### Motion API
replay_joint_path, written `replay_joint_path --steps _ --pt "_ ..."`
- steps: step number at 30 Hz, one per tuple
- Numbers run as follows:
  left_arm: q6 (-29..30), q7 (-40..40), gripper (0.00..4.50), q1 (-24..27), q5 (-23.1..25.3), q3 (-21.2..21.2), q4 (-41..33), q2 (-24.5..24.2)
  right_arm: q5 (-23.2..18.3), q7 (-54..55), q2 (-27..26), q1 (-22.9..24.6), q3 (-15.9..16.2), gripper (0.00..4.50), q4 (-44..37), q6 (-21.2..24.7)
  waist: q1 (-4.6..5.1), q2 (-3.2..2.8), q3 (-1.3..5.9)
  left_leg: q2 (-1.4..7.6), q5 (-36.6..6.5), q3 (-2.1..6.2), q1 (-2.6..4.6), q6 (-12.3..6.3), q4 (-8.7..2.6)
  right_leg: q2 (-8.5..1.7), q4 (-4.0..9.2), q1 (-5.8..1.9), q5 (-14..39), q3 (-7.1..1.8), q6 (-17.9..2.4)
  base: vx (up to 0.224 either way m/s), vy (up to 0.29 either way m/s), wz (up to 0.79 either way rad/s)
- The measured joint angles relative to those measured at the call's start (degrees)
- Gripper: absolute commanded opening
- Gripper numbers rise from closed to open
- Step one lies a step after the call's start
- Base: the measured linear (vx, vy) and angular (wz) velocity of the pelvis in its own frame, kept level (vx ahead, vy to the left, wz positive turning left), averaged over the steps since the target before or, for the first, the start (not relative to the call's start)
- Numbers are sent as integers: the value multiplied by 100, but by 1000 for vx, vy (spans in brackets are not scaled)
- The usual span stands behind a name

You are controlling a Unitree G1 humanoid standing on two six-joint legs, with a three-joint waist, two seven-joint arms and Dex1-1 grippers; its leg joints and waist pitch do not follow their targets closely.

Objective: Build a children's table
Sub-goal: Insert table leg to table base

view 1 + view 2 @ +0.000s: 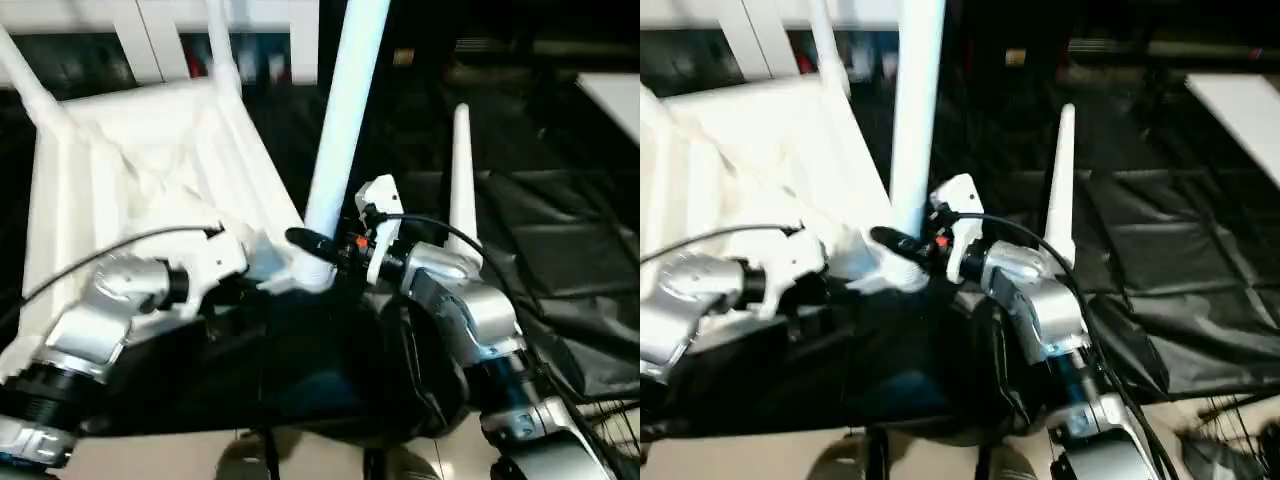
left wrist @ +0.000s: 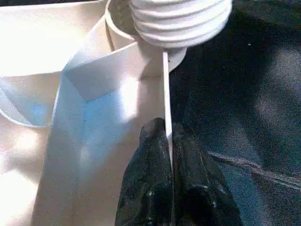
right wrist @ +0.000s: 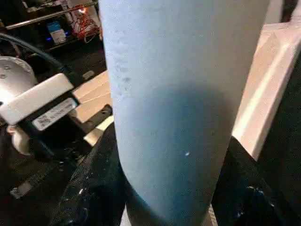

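My right gripper is clamped around the thick lower part of a long white tapered plastic leg, which stands almost upright, its ribbed end at the round corner socket of the white rimmed plastic tabletop. My left gripper is pinched tight on the thin rim beside that socket, at the near edge of the black-sheeted table. I judge the leg's long axis must line up with the socket before I push it in. Another white leg stands just behind.

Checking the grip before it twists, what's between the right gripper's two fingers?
The white leg, standing upright; in the right wrist view it sits squarely between the right gripper's black fingers, its ribbed end at the tabletop's corner socket.
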State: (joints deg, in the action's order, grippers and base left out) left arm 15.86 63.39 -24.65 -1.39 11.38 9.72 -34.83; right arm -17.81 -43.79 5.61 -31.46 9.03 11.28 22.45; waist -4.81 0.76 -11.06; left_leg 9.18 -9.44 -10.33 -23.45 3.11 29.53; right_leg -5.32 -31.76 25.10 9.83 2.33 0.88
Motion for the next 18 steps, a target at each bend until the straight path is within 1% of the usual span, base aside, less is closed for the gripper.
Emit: replay_joint_path --steps 2,3,5,7,8,9,10,11,12,13,14,15,16,17,18 --pt "0 -11 0 -7 0 -38 -35 -3 -13 6 -10 0 2 186 -106 65 10 -20 -70 -1 0 0 3 0 -6 0 16 -3 3 6 1 0 0 0" --pt "11 -38 0 11 0 -82 -77 -10 -21 8 -18 0 6 186 -146 67 29 -27 -106 0 0 2 3 0 -16 -1 43 -9 4 17 2 0 0 0" --pt "61 -59 0 43 1 -145 -159 -37 -58 15 -16 -21 3 186 -164 70 81 -20 -147 0 0 10 2 0 -52 -3 95 -15 33 46 -22 0 0 0" --pt "134 -123 0 94 1 -190 -261 -48 -66 36 -20 -62 -32 186 -182 109 164 -51 -208 2 -1 27 3 1 -89 -15 186 -23 65 118 -30 -27 17 -2" --pt "149 -140 0 111 1 -212 -279 -50 -65 64 -20 -91 -36 186 -182 125 197 -69 -230 8 -1 36 2 1 -110 -25 212 -46 139 163 -34 -54 34 -4" --pt "156 -148 0 118 1 -239 -281 -55 -64 83 -22 -110 -37 186 -179 127 221 -84 -245 14 -1 46 -1 1 -136 -24 221 -68 194 187 -46 -59 36 -4" --pt "162 -188 0 107 5 -266 -279 -66 -57 110 -25 -160 -56 186 -153 128 234 -113 -289 26 -1 33 -24 3 -222 -4 22 -80 445 232 -155 -111 7 27" --pt "166 -217 0 20 22 -204 -247 -48 -58 120 -23 -160 -107 186 -145 110 166 -105 -313 60 3 -171 -47 8 -275 -14 -448 -48 700 217 -267 -111 7 27" --pt "120 -213 0 -14 29 -186 -328 -22 -33 166 -24 -293 -159 186 -66 94 94 127 -258 46 23 -460 -32 52 -295 -31 -714 -8 817 -20 -233 -34 -131 48" --pt "71 -217 0 13 7 -213 -373 35 -11 185 -21 -374 -164 186 1 72 35 103 -279 -25 27 -219 -72 50 -157 7 -698 5 699 -124 -53 97 -163 26" --pt "20 -215 0 58 5 -216 -384 66 -4 199 -37 -396 -171 186 36 40 -16 54 -252 -86 49 86 -22 15 55 40 -701 -27 629 -141 -28 97 -163 26" --pt "9 -164 0 108 -22 -191 -451 89 14 217 -57 -431 -166 186 84 10 -31 -36 -219 -125 172 387 124 104 217 93 -701 -44 561 -113 -35 78 -29 7" --pt "28 -165 0 101 -19 -193 -504 89 11 227 -90 -434 -175 186 99 -36 1 -45 -215 -113 193 347 132 128 175 94 -674 -40 533 -116 -48 0 0 0" --pt "53 -166 0 108 -19 -190 -551 93 8 232 -106 -448 -174 186 102 -65 43 -47 -210 -67 215 241 140 130 129 122 -621 -27 439 -146 -120 0 0 0" --pt "73 -166 0 146 -33 -193 -608 89 15 245 -125 -480 -166 186 124 -65 84 -49 -205 -34 221 173 129 121 119 124 -556 -50 275 -152 -177 0 0 0"
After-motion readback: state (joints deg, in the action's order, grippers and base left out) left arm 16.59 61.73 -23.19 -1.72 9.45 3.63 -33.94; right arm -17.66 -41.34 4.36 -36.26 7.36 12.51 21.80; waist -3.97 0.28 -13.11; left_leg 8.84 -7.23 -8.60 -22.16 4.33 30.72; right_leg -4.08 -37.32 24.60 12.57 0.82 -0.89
